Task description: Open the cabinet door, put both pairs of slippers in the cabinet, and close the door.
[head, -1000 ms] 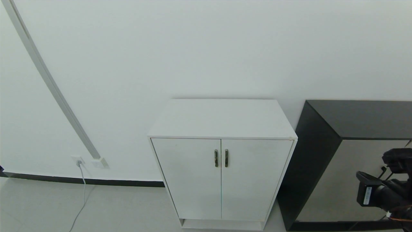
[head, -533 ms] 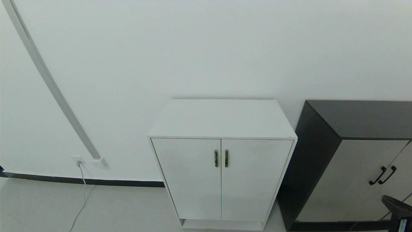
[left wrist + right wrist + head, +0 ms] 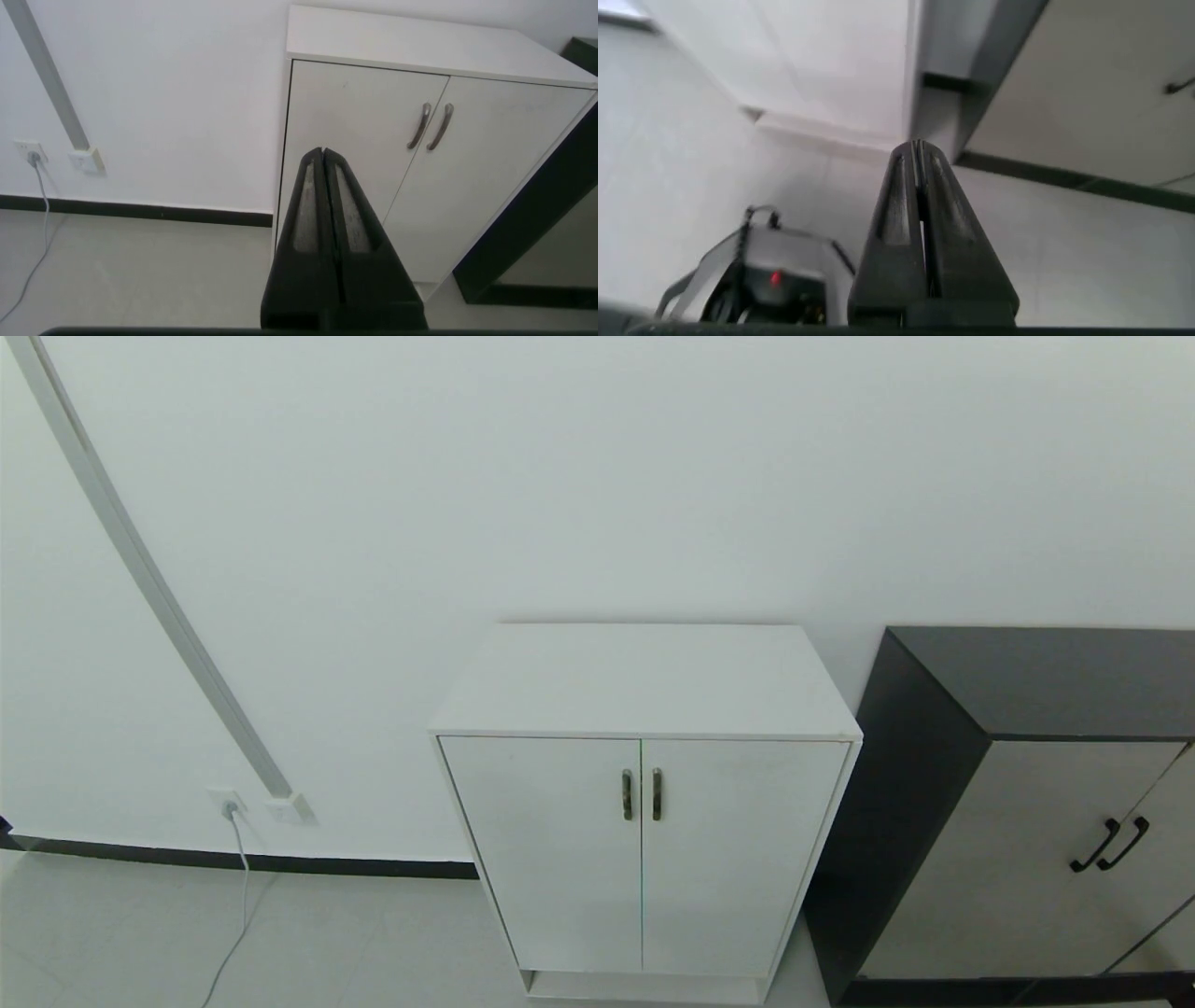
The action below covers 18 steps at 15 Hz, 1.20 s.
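The white two-door cabinet (image 3: 644, 877) stands against the wall, doors shut as before. The right arm has sunk away, uncovering the glossy black cabinet (image 3: 934, 784) and its black handles (image 3: 1109, 845). Left gripper (image 3: 324, 159) and right gripper (image 3: 918, 149) have their fingers pressed together and hold nothing.

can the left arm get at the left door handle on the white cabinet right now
Probably yes: in the left wrist view nothing stands between the left gripper and that handle on the white cabinet. The gripper is shut, so it would have to open first.
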### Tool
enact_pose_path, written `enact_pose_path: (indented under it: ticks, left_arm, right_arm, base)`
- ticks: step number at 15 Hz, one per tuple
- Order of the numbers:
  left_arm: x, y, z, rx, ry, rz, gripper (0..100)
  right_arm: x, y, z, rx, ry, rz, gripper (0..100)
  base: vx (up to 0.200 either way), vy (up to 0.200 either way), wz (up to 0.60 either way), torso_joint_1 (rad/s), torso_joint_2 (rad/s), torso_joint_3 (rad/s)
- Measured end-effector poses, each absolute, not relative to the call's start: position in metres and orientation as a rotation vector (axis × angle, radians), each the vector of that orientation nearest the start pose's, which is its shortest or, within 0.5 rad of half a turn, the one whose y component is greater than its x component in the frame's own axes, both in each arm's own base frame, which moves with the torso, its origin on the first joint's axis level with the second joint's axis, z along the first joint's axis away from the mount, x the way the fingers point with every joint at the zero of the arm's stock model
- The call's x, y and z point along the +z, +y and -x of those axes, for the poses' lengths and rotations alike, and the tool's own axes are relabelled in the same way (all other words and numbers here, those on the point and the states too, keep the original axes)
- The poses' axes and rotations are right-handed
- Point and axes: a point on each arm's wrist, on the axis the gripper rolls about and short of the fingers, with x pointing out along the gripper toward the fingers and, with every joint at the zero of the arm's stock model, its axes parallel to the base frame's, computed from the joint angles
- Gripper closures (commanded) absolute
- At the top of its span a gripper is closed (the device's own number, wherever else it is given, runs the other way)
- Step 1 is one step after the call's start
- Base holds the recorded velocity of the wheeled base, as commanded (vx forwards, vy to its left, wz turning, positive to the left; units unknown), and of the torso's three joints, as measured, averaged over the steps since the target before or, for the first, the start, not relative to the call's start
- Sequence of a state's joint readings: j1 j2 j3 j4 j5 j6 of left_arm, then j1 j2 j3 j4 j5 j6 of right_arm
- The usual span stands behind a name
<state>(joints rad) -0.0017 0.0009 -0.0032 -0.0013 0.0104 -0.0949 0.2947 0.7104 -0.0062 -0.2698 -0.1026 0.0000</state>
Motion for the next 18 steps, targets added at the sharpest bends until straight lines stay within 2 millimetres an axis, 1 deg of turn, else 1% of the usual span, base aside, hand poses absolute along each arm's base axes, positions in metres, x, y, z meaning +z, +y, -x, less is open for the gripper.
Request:
enact_pose_path:
  ticks: [6,10,12,14,18]
  left_arm:
    - [0.076,0.000,0.023,0.009,-0.004,0.095,100]
    - [0.076,0.000,0.023,0.009,-0.003,0.093,100]
    - [0.076,0.000,0.023,0.009,-0.004,0.093,100]
    - [0.076,0.000,0.023,0.009,-0.003,0.094,100]
    - [0.076,0.000,0.023,0.009,-0.004,0.094,100]
  right_arm:
    - [0.081,0.007,-0.021,0.313,0.492,0.129,100]
    - [0.078,0.006,-0.014,0.376,0.476,0.131,100]
    - [0.078,0.005,-0.012,0.362,0.456,0.122,100]
    - [0.078,0.003,-0.009,0.300,0.409,0.103,100]
    - [0.078,0.001,0.003,0.176,0.257,0.073,100]
  base:
    - [0.000,0.000,0.00,0.000,0.00,0.000]
    - [0.000,0.000,0.00,0.000,0.00,0.000]
    - [0.000,0.000,0.00,0.000,0.00,0.000]
    - [0.000,0.000,0.00,0.000,0.00,0.000]
    - [0.000,0.000,0.00,0.000,0.00,0.000]
